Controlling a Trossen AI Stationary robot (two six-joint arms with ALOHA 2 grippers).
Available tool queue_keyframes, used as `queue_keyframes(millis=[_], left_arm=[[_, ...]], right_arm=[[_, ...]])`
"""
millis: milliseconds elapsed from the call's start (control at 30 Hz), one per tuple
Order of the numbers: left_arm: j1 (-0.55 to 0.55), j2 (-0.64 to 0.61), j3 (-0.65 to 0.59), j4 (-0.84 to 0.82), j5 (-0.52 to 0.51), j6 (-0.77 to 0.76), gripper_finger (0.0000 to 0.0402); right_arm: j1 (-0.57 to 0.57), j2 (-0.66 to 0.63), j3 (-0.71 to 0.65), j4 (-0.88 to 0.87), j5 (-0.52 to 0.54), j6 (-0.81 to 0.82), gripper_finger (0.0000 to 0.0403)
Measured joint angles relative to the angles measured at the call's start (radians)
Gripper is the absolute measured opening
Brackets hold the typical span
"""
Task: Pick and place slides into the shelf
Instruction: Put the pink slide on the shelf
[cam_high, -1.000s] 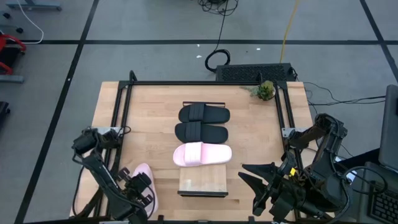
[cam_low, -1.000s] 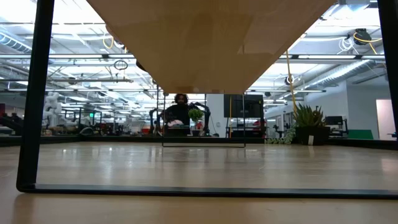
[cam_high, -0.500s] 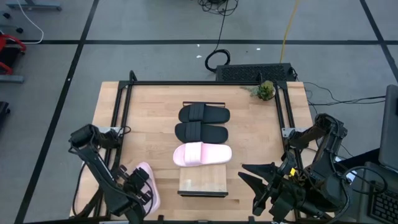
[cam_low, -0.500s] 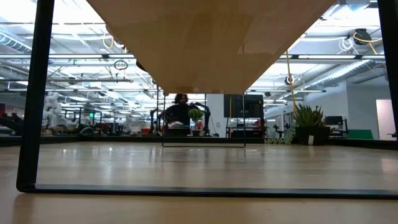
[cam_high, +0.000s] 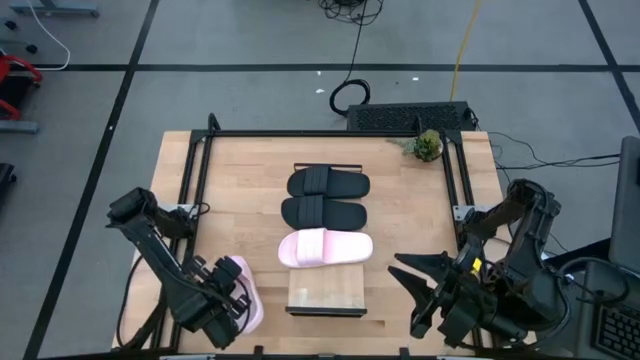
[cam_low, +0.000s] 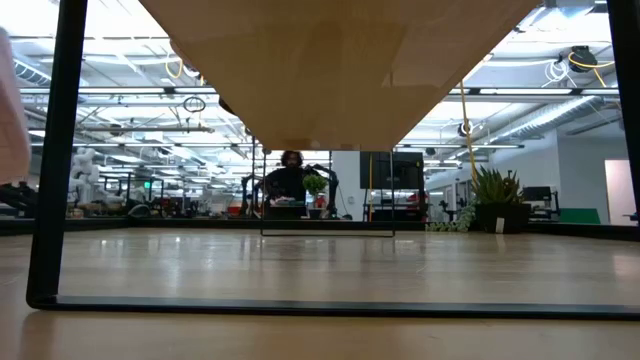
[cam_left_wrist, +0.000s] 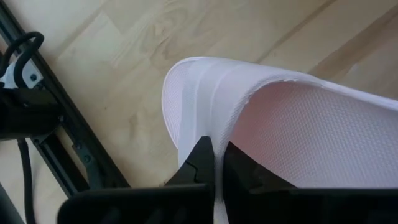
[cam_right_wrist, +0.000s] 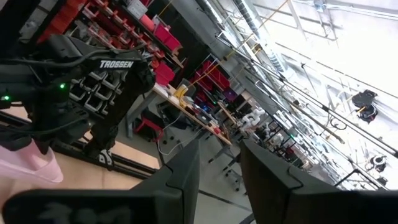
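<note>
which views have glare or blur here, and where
Low view: bright ceiling lights wash out the room, and the shelf underside blocks the top. Left wrist view: the left claw and pink slide are close and soft. Right wrist view: skylight glare at upper right.

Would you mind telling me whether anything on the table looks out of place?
One pale pink slide sits off the shelf near the table's left corner, pinched by the left hand. The other three slides lie in a row on the shelf.
</note>
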Motion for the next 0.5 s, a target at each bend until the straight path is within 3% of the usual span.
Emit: queue_keyframes(millis=[500], left_arm=[[0.12,-0.026,0.043,0.0,-0.029,0.171,0.0]], right_arm=[[0.0,-0.064,0.0,-0.045,0.004,-0.001,0.0107]])
